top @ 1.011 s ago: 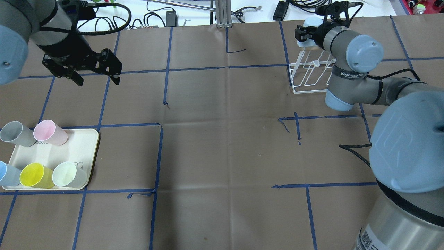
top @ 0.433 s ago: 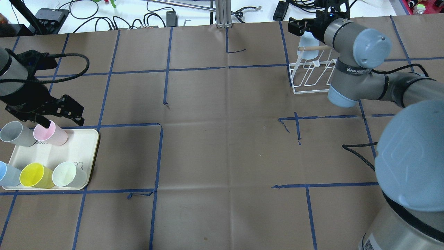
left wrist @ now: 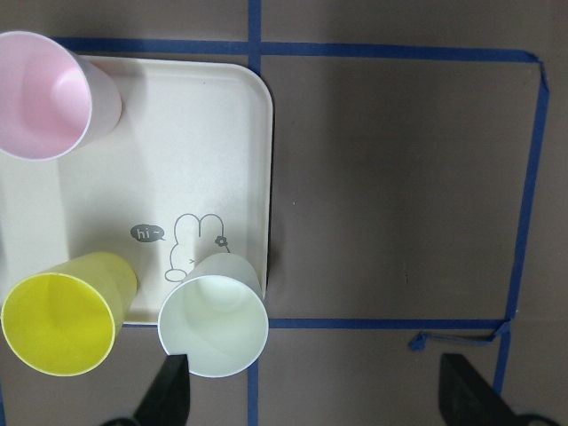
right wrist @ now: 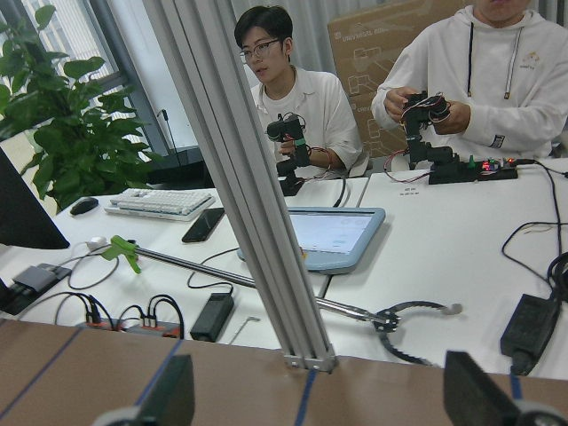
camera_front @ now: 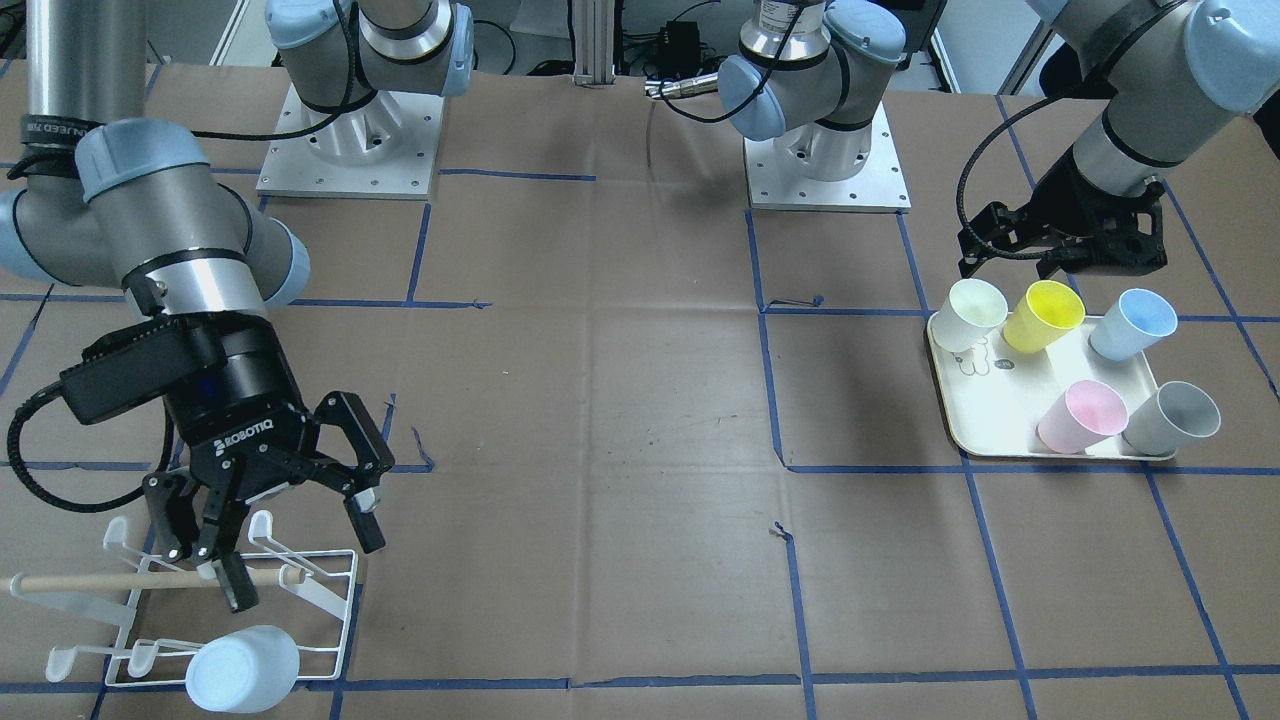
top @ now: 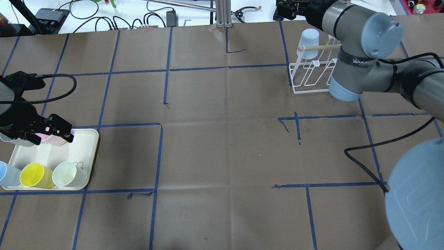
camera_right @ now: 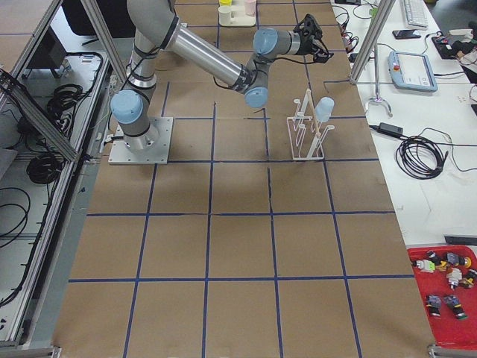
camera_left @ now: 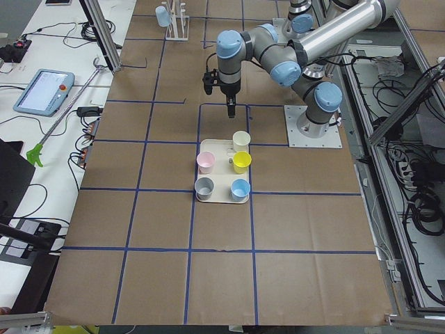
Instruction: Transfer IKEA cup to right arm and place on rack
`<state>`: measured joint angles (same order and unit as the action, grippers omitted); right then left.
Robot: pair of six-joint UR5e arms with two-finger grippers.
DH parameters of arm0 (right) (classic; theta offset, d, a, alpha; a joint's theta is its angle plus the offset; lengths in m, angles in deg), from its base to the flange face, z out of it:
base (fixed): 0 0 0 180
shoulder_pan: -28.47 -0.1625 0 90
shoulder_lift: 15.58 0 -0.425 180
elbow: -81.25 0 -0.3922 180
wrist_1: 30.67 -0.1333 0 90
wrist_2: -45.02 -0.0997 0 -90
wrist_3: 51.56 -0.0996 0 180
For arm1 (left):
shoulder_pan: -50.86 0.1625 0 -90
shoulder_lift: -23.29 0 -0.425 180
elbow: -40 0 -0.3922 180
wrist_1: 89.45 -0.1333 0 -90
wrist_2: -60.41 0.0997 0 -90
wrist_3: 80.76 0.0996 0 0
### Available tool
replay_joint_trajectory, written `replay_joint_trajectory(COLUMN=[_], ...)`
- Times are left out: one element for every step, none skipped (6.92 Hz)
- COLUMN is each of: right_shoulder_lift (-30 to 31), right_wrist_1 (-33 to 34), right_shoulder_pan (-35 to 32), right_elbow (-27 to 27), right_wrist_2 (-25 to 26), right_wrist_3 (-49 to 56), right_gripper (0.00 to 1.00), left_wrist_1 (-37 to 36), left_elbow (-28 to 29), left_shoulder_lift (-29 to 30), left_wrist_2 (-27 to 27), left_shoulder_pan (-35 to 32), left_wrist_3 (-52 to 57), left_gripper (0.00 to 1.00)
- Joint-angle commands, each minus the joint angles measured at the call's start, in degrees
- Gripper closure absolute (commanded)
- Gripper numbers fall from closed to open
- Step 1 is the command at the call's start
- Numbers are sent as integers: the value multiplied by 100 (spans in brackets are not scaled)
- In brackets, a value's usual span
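A pale blue IKEA cup (top: pixel 308 43) hangs upside down on a far prong of the white wire rack (top: pixel 308 81), and also shows in the front view as the cup (camera_front: pixel 243 668) on the rack (camera_front: pixel 320 600). My right gripper (camera_front: pixel 300 560) is open and empty, raised above the rack beside its wooden handle. Several more cups stand on the cream tray (top: pixel 83 149): pink (camera_front: pixel 1085 415), grey (camera_front: pixel 1175 418), yellow (top: pixel 33 175), pale green (top: pixel 67 174) and blue (camera_front: pixel 1135 322). My left gripper (top: pixel 52 133) hovers open and empty above the tray. In the left wrist view the pale green cup (left wrist: pixel 213 324) sits close to one fingertip.
An aluminium post (right wrist: pixel 248 177) stands at the table's far edge. Cables, a tablet and two seated people are on the white desk behind it. Blue tape lines grid the brown table (top: pixel 225 139).
My right gripper has let go of the pale blue cup on the rack and drawn back toward the far edge. My left arm has swung down over the tray.
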<state>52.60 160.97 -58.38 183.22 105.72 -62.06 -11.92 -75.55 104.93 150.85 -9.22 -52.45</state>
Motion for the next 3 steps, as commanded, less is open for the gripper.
replay_joint_trajectory(right_shoulder_lift=[221,301,345], right_wrist_1=[-65,-31,13], right_shoulder_pan=[-454,-586,-683], right_elbow=[50,155,313], right_wrist_2=[29,56,56], right_wrist_3=[-2297,-3578,-4818], right_gripper=[1,1,1], left_wrist_1=[-831,-1341,-1659], left_elbow=[-650,-1027,-1283], left_shoulder_lift=[53,89,115], left_wrist_2=[17,131,210], left_shoulder_pan=[49,49,58], left_wrist_3=[34,34,69], left_gripper=[2,2,2])
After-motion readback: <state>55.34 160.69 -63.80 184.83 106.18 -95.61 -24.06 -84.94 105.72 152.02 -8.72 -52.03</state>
